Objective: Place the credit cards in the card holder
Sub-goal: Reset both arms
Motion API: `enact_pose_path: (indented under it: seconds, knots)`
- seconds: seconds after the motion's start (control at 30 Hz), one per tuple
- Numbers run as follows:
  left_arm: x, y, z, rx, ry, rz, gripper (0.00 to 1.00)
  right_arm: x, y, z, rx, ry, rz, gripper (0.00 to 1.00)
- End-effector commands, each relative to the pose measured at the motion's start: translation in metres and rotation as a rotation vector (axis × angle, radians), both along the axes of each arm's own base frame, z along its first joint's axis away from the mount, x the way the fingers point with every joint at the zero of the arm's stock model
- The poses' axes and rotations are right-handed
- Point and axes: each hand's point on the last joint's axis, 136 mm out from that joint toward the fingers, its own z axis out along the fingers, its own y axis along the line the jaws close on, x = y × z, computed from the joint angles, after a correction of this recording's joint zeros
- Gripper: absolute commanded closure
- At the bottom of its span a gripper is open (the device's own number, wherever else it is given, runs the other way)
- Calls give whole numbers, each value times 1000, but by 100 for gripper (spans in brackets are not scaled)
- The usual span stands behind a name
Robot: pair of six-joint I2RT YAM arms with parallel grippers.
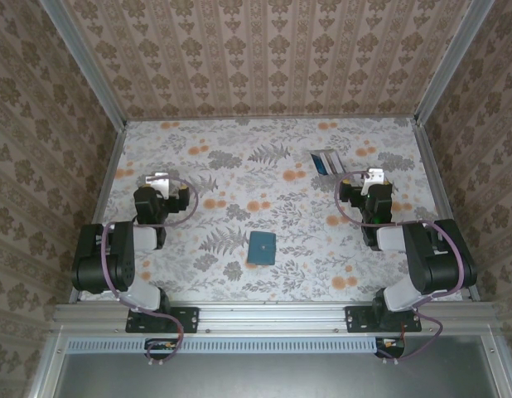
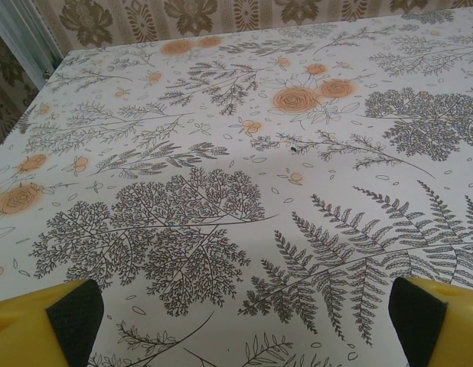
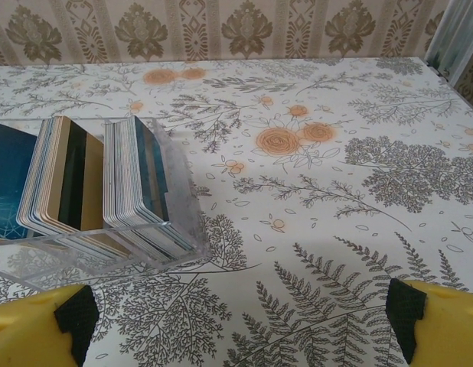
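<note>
Card holder [image 1: 262, 247] flat on surface [image 1: 239, 153], centre, toward near edge, between arm bases. Credit cards [image 3: 91, 180] upright in slotted stand [image 3: 179, 210], far right; right gripper [image 1: 372, 176] near, front-right of stand. Left gripper [image 1: 159, 179] over left side, well apart from both.

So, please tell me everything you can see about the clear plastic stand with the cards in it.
The clear plastic stand is a see-through, open-topped tray. It rests flat on the floral tablecloth, toward the far right of the table. Thin plastic credit cards stand on edge in it, packed in two bunches, with blue and tan faces. Only cards and cloth touch it.
</note>
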Motion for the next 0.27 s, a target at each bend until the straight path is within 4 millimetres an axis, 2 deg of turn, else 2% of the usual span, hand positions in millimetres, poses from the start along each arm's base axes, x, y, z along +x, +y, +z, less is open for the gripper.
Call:
enact_pose_path:
  seconds: [0.0, 0.23]
  knots:
    - [2, -1, 5, -14, -9, 8, 0, 3, 5, 0, 12, 7, 27, 0]
    - [2, -1, 5, -13, -9, 6, 0, 1, 5, 1, 13, 1, 28, 0]
